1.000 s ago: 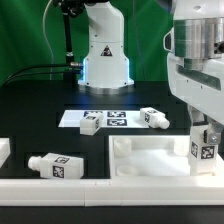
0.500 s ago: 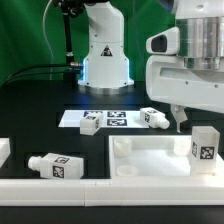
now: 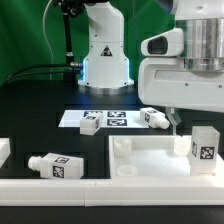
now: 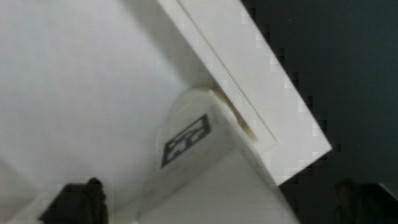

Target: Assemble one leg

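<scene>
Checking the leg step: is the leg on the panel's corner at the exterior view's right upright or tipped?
Upright: the leg stands on end at the panel's corner, tag facing the camera, with the gripper above and clear of it.

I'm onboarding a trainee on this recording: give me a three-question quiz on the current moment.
1. True or false: the gripper is clamped on a leg.
2. How many loose legs lie off the panel in the exterior view?
3. The upright leg stands: A) on the marker board, B) at the panel's corner on the exterior view's right, C) on the bare table.

Key:
1. False; the wrist view shows its fingertips apart with nothing gripped between them.
2. Three: one on the marker board, one at its end, one near the front.
3. B.
</scene>
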`<state>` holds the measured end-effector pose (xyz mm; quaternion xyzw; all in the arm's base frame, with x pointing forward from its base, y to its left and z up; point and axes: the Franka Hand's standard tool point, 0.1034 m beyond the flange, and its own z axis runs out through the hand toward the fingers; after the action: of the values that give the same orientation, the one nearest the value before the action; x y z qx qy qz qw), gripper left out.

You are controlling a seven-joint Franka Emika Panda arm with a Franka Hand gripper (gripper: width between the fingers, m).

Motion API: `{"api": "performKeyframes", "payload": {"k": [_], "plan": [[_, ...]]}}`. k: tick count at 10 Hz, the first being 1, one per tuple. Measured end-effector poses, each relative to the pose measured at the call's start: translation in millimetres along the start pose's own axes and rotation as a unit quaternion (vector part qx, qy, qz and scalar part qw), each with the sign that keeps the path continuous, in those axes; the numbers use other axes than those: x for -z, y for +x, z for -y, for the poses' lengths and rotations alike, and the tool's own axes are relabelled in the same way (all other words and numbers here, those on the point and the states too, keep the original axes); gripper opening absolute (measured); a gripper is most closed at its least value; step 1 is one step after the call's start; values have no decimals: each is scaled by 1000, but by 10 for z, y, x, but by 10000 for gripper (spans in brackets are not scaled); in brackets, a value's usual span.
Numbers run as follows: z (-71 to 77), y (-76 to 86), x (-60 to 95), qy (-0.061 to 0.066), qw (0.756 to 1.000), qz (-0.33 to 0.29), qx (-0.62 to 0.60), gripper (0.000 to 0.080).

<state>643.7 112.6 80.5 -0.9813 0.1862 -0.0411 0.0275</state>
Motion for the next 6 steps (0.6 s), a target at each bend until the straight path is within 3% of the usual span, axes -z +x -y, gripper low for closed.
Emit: {"api": "performKeyframes", "payload": {"k": [1, 2, 3, 5, 6], "plan": [[6, -11, -30, 3, 1000, -12, 8, 649], [-8, -10, -30, 2, 1000, -10, 1, 525], [-10, -9, -31, 2, 1000, -10, -5, 525], [-27, -10, -38, 2, 998, -9, -56, 285], [-33, -8, -39, 2, 996, -9, -88, 285]]}}
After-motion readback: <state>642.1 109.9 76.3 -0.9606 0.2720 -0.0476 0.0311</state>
